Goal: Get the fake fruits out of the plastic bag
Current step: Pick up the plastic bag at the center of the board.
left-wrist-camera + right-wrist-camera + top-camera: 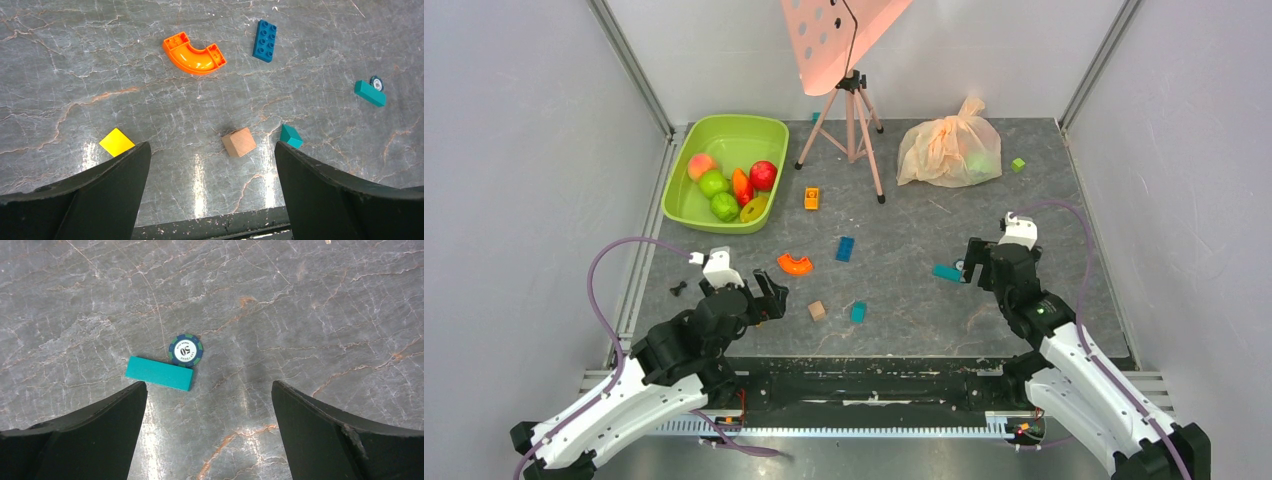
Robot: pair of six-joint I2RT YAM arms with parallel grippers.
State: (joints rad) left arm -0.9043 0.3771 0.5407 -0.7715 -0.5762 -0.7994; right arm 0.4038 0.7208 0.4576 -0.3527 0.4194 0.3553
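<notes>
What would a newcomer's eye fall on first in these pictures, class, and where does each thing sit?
First the lime-green tub at the far left, holding glossy fake fruits in red, green and peach. Next the knotted peach plastic bag at the far right, something green showing through it. Between them, small coloured blocks lie scattered before the left gripper and right gripper, both open.

Poker chip (185, 350) on the bench (300, 315), touching the teal block (159, 373): its white centre reads "50", upside down in the right wrist view. Small lettering around the number is too tiny to read. Printed marks on the plastic bag (948, 150) aren't legible.
</notes>
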